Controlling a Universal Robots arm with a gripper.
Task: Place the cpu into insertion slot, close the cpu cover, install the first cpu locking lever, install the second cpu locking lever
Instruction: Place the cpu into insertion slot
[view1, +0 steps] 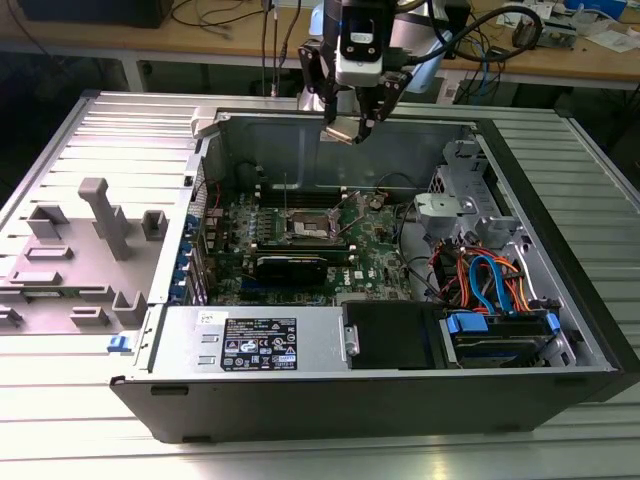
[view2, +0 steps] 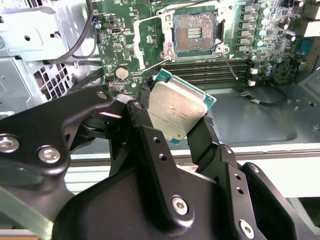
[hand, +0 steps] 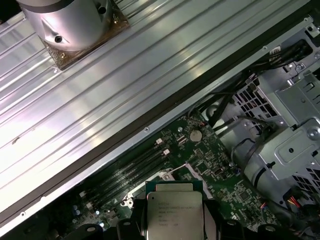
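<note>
1. The tabletop (view1: 300, 455) is carrying the open case (view1: 330, 405), which is lying on its side.
2. The board (view1: 380, 265) is sitting on the case floor, facing up.
3. The tool (view1: 350, 128) is hanging above the far wall of the case. It is pinching the cpu (view2: 177, 110) by 2 opposite edges, 1 finger on each.
4. The slot (view2: 195, 31) is lying open on the board, well apart from the cpu and below it. Its contact field is showing uncovered.

CAUTION: The cpu is sitting tilted in the grip, and its corners are not lining up with the slot. A descent without correction is likely to bend contacts or seat the chip skewed. The edge grip is narrow, so a jolt is likely to make the chip slip.

VIEWS:
- The exterior view is giving the height gap between cpu and slot.
- The second wrist view is giving the open contacts and the rotation offset.
- The first wrist view is showing the cpu lid square-on, with the fingers (hand: 210, 220) on its sides.
</note>
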